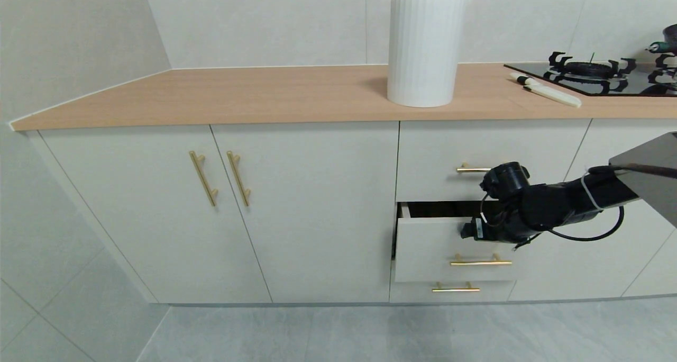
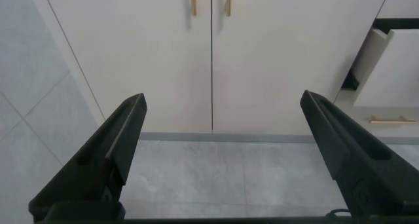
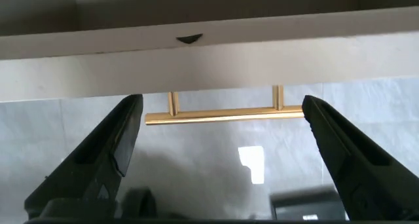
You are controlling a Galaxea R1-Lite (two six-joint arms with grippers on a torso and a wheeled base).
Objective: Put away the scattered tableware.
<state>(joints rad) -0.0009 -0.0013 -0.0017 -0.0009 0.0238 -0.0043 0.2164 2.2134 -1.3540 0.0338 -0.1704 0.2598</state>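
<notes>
Right tool (image 3: 220, 105): fingers spread wide, gripping nothing. It sits at the upper front of the open drawer (image 1: 444, 245), just above the drawer handle (image 1: 480, 262). I cannot tell whether it touches the front.
Left tool (image 2: 222, 99): fingers spread wide, empty. It hangs low over the floor (image 2: 216, 178) and faces the double doors (image 1: 222, 208) beside the open drawer.
Open drawer: the middle one of three, pulled partly out; its inside is too dark to make out.
Drawer handle: gold bar, level.
Double doors: shut, to the drawer's left.
Tabletop (image 1: 264, 94): wooden, above the drawer.
White ribbed cylinder (image 1: 423, 50): upright on the tabletop, straight above the drawer.
Pale utensil (image 1: 550, 93): lies flat on the tabletop, above and right of the drawer, just beside the hob (image 1: 597, 79).
</notes>
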